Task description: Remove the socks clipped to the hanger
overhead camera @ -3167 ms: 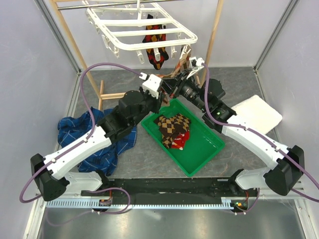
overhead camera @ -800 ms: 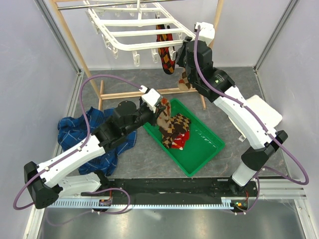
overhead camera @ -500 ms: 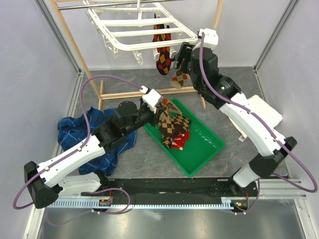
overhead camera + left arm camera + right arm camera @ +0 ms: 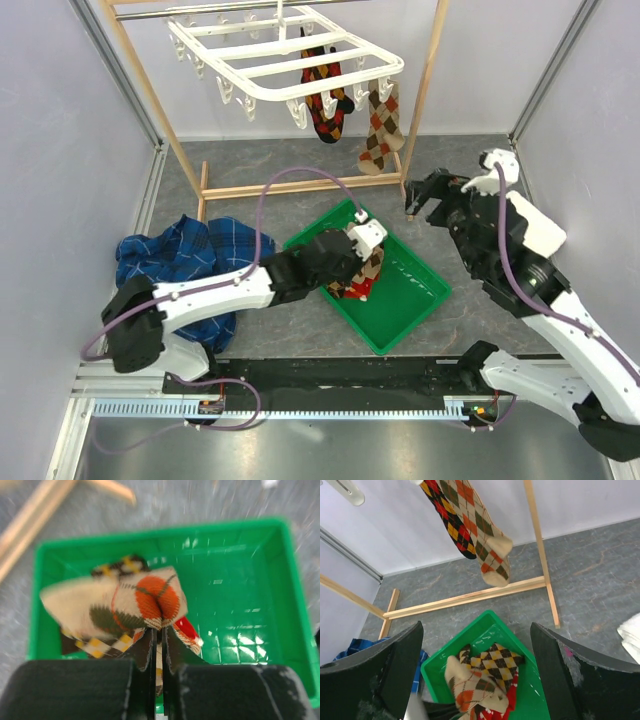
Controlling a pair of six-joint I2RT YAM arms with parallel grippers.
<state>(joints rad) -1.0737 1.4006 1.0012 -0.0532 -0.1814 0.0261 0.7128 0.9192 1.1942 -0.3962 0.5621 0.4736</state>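
Two socks hang at the far side, clipped to the hanger [image 4: 290,62]: a black-red-yellow argyle sock [image 4: 325,112] and, just to its right, a tan argyle sock [image 4: 382,132]. Both dangle toes down from clips on the frame's near right edge. The hanger sits tilted, high up inside the wooden rack [image 4: 422,95].

Down in the middle of the surface, the green tray [image 4: 415,300] holds a pile of socks [image 4: 492,662], brown-and-tan argyle on top with a bit of red at the near side. Over that pile the left tool [image 4: 157,636] is pinched tight on a cream argyle sock [image 4: 125,600], its fingers together with the fabric squeezed between them. That wrist view is blurred, so I can't say whether the sock's loose end touches the pile.

The right tool [image 4: 420,195] is off to the right, beyond the tray's far right corner. Its jaws are spread wide with nothing between them, and it faces the tray and the rack.

The blue plaid cloth [image 4: 180,262] lies crumpled on the left of the surface. The white folded cloth [image 4: 545,228] is on the right, partly behind the right arm.
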